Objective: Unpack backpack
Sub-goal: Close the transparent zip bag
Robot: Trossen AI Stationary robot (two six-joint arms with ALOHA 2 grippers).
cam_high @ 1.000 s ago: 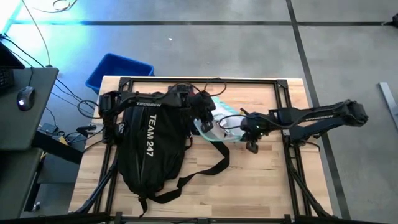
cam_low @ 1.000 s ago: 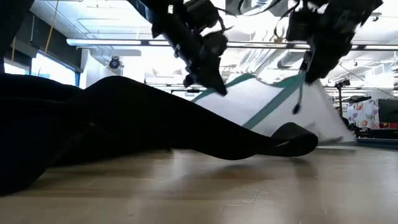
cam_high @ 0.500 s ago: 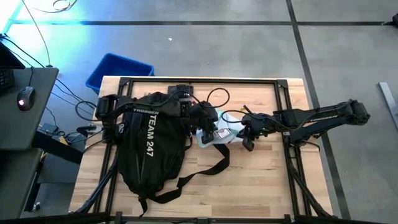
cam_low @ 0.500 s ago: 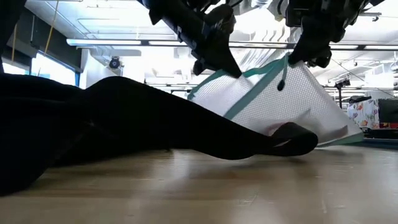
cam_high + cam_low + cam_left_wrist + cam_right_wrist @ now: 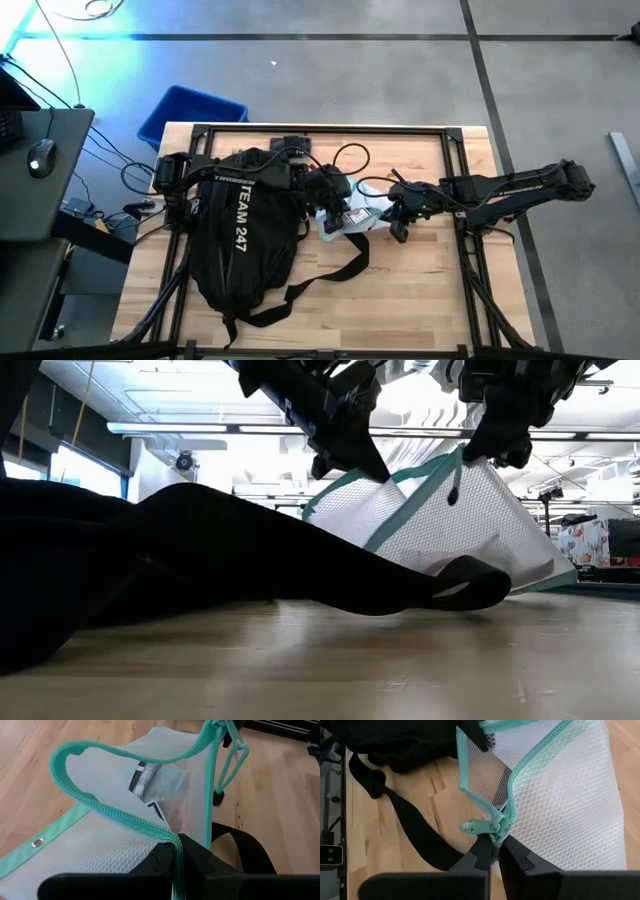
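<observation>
The left hand (image 5: 176, 851) is clamped on the teal zipper edge of a white mesh pouch (image 5: 352, 215), and the right hand (image 5: 495, 845) pinches the same pouch at its zipper pull (image 5: 482, 826). The backpack (image 5: 240, 235) lies on the bench (image 5: 420, 290), beside the left hand, away from the right hand.

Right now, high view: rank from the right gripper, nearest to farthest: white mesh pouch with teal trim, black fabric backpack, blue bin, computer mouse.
1. White mesh pouch with teal trim: pinched in the right gripper, mid-table.
2. Black fabric backpack: on the table's left half.
3. Blue bin: on the floor past the table's far left corner.
4. Computer mouse: on the grey desk at far left.
</observation>
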